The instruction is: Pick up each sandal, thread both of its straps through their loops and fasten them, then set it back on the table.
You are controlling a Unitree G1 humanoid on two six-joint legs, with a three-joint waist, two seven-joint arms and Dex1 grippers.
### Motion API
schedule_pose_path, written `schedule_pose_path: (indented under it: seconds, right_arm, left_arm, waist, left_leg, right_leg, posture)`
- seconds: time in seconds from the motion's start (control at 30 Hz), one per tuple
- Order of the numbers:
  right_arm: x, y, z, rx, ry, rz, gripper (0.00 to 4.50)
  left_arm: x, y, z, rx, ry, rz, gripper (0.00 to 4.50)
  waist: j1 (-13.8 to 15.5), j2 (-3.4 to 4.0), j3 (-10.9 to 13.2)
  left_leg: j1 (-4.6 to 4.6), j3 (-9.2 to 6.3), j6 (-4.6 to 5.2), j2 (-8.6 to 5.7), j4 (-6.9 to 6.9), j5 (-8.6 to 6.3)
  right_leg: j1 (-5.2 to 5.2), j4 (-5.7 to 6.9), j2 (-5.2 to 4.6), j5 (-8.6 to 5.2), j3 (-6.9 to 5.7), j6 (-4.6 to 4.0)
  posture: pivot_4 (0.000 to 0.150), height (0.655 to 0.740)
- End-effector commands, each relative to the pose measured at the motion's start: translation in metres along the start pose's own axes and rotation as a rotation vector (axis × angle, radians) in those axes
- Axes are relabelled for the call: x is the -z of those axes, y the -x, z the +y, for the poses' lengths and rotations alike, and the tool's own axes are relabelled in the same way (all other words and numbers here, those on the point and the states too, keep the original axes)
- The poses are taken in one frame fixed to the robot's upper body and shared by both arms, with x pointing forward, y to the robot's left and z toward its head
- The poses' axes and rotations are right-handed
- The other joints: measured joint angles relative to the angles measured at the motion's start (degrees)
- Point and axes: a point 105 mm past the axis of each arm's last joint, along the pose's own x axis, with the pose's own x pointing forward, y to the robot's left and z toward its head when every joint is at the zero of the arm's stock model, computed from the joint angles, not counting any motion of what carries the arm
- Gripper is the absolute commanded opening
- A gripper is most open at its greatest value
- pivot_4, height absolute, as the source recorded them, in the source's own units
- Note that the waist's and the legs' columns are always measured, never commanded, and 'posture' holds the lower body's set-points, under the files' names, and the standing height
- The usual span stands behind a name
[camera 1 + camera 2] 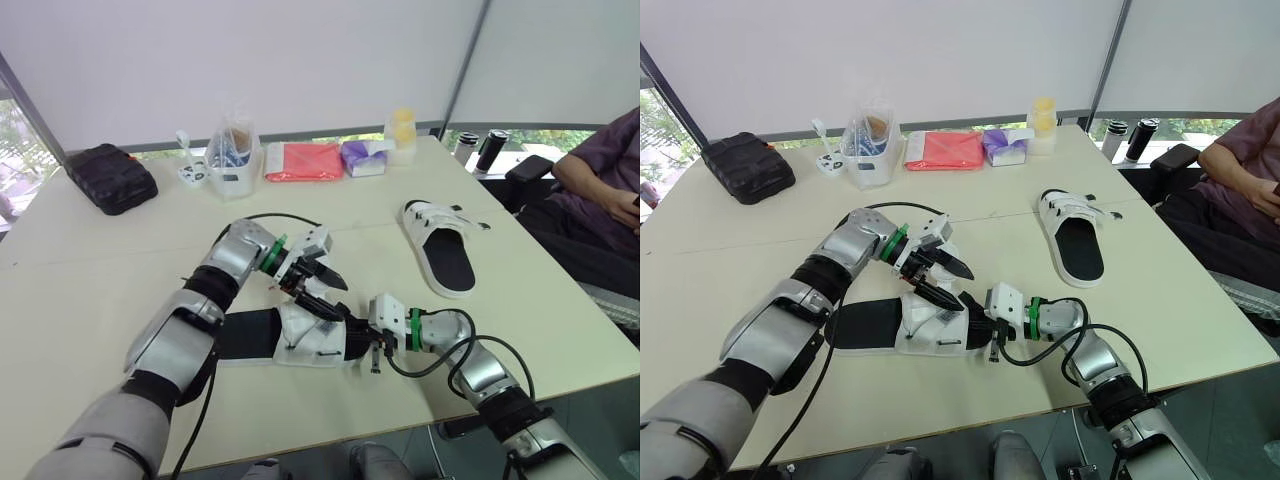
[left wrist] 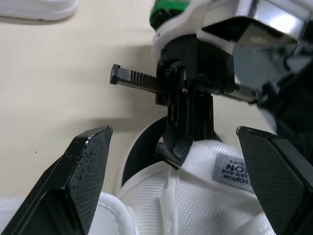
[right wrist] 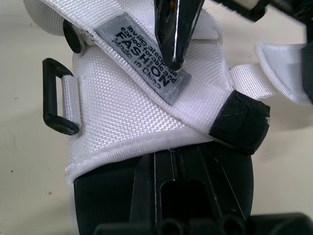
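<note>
Office meeting room, pale roller blinds (image 1: 250, 60) hanging over wide windows (image 1: 12, 150), a large cream surface (image 1: 80, 280) filling the middle, a person (image 1: 600, 190) sitting at its right side, two flasks (image 1: 490, 150) standing beyond its corner

Two sandals (image 1: 440, 247) (image 1: 300, 345), two flasks (image 1: 466, 146) (image 1: 491, 150), one black pouch (image 1: 110, 177).

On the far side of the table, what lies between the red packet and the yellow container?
A purple packet lies between them, close beside both. The two eye views show it.
</note>
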Motion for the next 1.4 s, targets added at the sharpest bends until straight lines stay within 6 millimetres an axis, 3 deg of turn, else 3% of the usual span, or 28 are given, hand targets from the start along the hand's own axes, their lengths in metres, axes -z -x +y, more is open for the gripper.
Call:
schedule_pose_path:
  seconds: [0.03,0.13,0.23,0.43,0.9,1.3,1.4]
  right_arm:
    - [0.058,0.004,0.021,-0.004,-0.14,0.226,0.0]
    - [0.058,0.003,0.021,0.0,-0.14,0.224,0.0]
    - [0.058,0.003,0.02,0.004,-0.141,0.224,0.0]
    - [0.058,0.003,0.02,0.007,-0.141,0.223,0.0]
    - [0.06,0.002,0.019,0.004,-0.14,0.227,0.0]
    - [0.06,-0.001,0.024,-0.018,-0.14,0.223,0.0]
    - [0.06,-0.002,0.023,-0.024,-0.135,0.223,0.0]
  left_arm:
    - [-0.006,-0.002,0.0,0.021,-0.031,0.007,4.21]
    - [-0.004,-0.003,-0.001,0.034,-0.023,0.017,4.21]
    - [-0.004,-0.004,-0.002,0.042,-0.017,0.0,2.96]
    - [-0.01,-0.002,-0.001,0.036,-0.013,-0.04,0.04]
    - [-0.062,0.054,-0.017,-0.056,-0.055,-0.346,0.04]
    - [-0.044,0.086,-0.013,-0.419,0.044,-0.487,0.04]
    - [-0.021,0.09,-0.01,-0.51,0.101,-0.462,0.04]
  waist:
    - [-0.02,0.0,0.0]
    - [-0.03,0.0,0.0]
    - [-0.02,0.0,0.0]
    - [-0.01,0.0,0.0]
    - [-0.1,0.03,0.02]
    - [0.08,0.1,-0.02]
    - [0.02,0.12,-0.03]
  left_leg:
    - [0.0,0.0,0.0,0.0,0.0,0.0]
    - [-0.01,-0.01,0.01,0.02,0.0,0.0]
    - [0.0,-0.01,0.01,0.03,0.0,0.0]
    - [0.0,-0.02,0.02,0.02,0.0,0.01]
    - [0.01,-0.04,0.02,0.03,0.01,0.01]
    - [0.07,-0.06,0.01,0.06,0.01,0.01]
    - [0.08,-0.06,0.01,0.06,0.01,0.01]
  right_leg:
    - [0.0,0.0,0.0,0.0,0.0,0.0]
    - [-0.01,0.01,0.05,0.0,0.0,0.0]
    - [0.0,0.0,0.05,0.0,0.0,0.0]
    - [0.0,0.01,0.06,0.0,0.01,0.0]
    - [-0.01,0.02,0.1,0.0,0.04,-0.01]
    - [0.0,0.06,0.12,0.05,0.09,-0.09]
    - [0.0,0.06,0.12,0.07,0.09,-0.12]
  posture:
    - [0.15,0.74]
    - [0.15,0.74]
    - [0.15,0.74]
    - [0.15,0.74]
    - [0.15,0.74]
    - [0.15,0.74]
    - [0.15,0.74]
